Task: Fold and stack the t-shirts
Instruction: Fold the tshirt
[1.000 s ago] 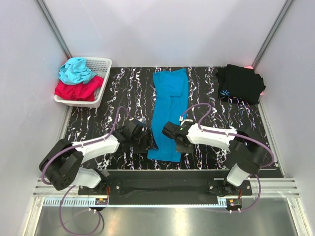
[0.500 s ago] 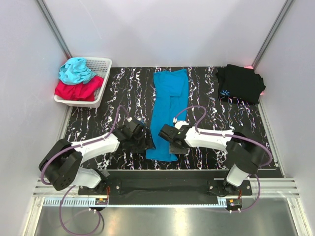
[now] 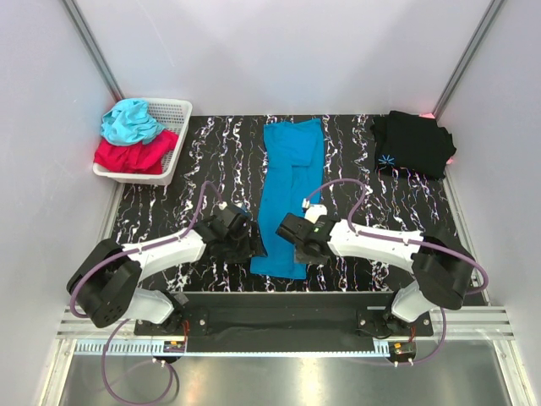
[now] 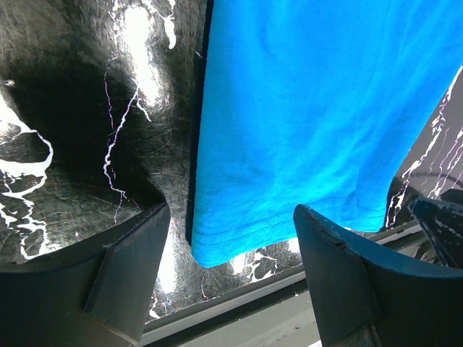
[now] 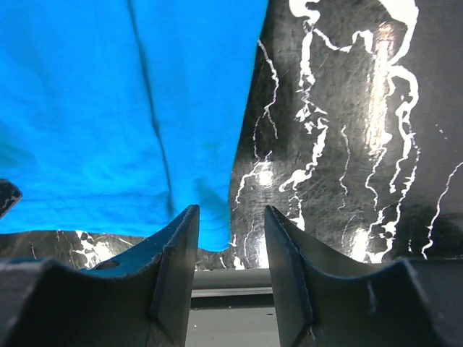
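Blue t-shirt (image 3: 289, 194) lay flat at centre of marbled table (image 3: 161, 211), folded lengthwise into long narrow strip, hem at near edge. Black t-shirt (image 3: 414, 139) sat folded at far right corner, pale-blue starburst print (image 3: 387, 160) showing.

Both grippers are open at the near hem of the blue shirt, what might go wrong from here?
1. The blue t-shirt looks folded lengthwise; the right gripper, straddling its hem corner, might pinch only the top layer and the fold would open.
2. The left gripper sits at the other corner; uneven grabs could skew the strip.
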`<state>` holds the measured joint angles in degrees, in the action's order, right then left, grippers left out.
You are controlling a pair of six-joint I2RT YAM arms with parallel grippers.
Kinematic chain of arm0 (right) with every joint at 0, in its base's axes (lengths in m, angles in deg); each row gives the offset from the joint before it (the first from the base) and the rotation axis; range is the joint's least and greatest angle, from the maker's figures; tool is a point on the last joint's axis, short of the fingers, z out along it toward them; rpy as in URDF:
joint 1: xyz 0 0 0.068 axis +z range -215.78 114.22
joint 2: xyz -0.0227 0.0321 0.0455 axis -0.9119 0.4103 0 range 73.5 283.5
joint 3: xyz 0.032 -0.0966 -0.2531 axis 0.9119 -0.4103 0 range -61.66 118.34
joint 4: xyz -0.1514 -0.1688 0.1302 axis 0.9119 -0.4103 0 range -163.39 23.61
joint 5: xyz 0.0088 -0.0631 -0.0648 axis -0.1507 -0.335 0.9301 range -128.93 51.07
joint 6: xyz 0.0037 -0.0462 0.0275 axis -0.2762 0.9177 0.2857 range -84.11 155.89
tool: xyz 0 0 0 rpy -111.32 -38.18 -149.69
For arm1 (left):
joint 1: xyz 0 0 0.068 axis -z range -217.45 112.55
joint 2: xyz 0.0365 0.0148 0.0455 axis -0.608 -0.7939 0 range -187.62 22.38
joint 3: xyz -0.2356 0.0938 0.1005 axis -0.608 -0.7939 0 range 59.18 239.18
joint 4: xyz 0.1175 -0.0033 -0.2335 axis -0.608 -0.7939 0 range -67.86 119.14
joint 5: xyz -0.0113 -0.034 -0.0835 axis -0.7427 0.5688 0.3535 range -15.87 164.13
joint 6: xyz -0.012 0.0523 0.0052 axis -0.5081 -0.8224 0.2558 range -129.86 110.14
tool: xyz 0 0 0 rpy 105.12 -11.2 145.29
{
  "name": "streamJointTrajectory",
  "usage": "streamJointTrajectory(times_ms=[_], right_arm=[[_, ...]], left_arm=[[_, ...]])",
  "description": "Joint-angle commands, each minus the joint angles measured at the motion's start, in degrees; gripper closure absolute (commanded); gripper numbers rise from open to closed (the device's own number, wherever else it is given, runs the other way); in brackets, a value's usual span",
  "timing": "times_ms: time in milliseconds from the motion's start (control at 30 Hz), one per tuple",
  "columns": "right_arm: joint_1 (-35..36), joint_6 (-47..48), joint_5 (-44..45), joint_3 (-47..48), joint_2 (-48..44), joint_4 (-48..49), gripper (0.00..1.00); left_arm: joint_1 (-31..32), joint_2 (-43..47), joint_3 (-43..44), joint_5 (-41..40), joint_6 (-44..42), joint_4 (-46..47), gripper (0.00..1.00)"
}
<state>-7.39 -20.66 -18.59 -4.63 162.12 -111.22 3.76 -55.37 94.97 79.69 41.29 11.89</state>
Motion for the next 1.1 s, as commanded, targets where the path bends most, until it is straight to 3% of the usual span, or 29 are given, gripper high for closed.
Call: streamJointTrajectory(times_ms=[0,833,1067], right_arm=[[1.20,-1.80,0.58,1.41,-0.91,0.62,0.52],[3.92,-6.81,-4.43,-9.40,-0.81,10.56,0.53],[3.92,-7.61,-3.81,-9.57,-1.08,10.65,0.53]], left_arm=[[0.19,-2.40,-1.25,-3.98,-0.71,-6.30,0.22],[1.59,-6.09,-2.48,-1.62,1.31,-4.63,0.24],[2.29,-1.53,-6.25,1.03,4.65,-5.50,0.29]])
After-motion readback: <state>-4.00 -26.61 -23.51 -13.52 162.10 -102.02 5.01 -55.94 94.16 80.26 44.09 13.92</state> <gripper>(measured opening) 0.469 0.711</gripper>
